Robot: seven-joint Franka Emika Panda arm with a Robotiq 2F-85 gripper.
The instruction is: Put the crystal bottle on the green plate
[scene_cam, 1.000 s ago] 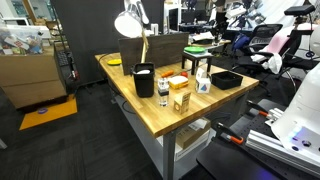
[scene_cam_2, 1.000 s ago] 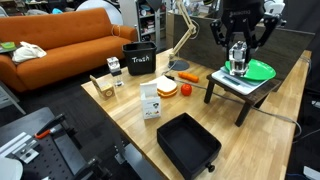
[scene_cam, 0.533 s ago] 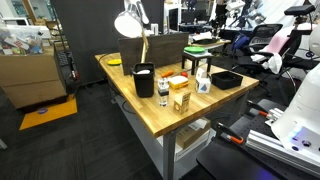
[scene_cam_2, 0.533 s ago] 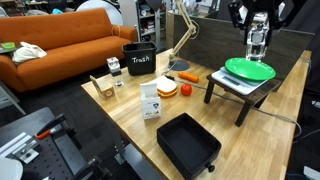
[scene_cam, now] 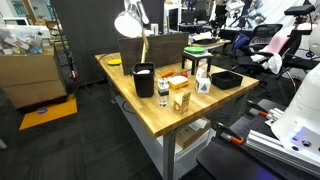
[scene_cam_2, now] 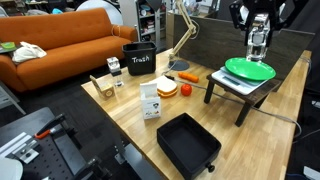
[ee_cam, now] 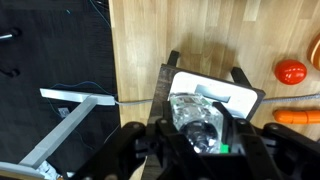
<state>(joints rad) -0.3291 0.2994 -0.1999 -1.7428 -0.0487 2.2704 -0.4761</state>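
At the far right of the table (scene_cam_2: pixel 120 115), in an exterior view, the hand (scene_cam_2: pixel 258 35) is clamped on the crystal bottle (scene_cam_2: pixel 257 46). It holds the bottle upright well above the green plate (scene_cam_2: pixel 249 70), with a clear gap between them. The plate lies on a small black-legged stand (scene_cam_2: pixel 240 92). In the wrist view, dark fingers (ee_cam: pixel 160 140) flank the bottle, and a tomato (ee_cam: pixel 291 72) lies to the right.

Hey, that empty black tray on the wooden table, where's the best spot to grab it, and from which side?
Pinch one wall of the black tray from straight above, one finger inside, one outside. It lies flat, open-topped, with raised walls, and looks too wide to span. The gripper is shut on the crystal bottle now, so set that down first.
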